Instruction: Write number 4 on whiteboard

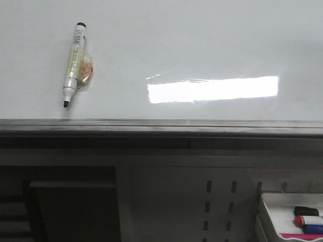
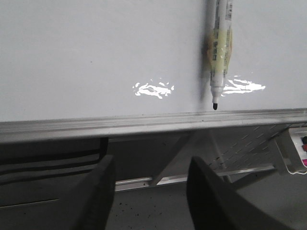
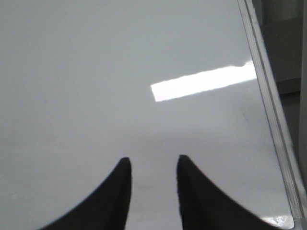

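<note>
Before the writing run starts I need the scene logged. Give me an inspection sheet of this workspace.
Surface: whiteboard glossy, bright rectangular light reflection, grey edge rail along its near side.
Job's things: no number 4 on the board yet; marker lies on it uncapped, black tip toward the rail, yellowish tape wrapped around its middle.
Clutter: white tray at lower right holding red-capped, blue and black items.
Grippers: left gripper open and empty, short of the rail; right gripper open and empty, over the board.
Cables: none visible.
Surroundings: grey perforated panel below the rail.
</note>
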Action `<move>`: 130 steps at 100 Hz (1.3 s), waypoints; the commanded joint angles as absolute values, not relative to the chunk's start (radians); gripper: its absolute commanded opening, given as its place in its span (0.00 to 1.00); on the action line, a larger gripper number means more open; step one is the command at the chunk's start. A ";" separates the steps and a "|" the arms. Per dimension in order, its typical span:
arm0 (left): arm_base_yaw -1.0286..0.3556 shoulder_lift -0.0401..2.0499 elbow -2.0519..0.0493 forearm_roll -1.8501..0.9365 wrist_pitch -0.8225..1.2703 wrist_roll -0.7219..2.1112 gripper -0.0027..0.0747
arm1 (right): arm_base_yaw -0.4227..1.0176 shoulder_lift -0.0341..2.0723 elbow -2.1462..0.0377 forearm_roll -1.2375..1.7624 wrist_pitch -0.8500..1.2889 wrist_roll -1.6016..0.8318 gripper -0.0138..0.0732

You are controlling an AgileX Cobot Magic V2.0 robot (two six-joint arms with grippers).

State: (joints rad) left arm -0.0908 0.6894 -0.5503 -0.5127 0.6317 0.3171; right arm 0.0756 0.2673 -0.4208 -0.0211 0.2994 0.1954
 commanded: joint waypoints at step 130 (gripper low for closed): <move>-0.520 1.310 -0.741 -0.652 0.088 0.441 0.01 | 0.297 0.392 -0.533 0.031 0.395 0.019 0.62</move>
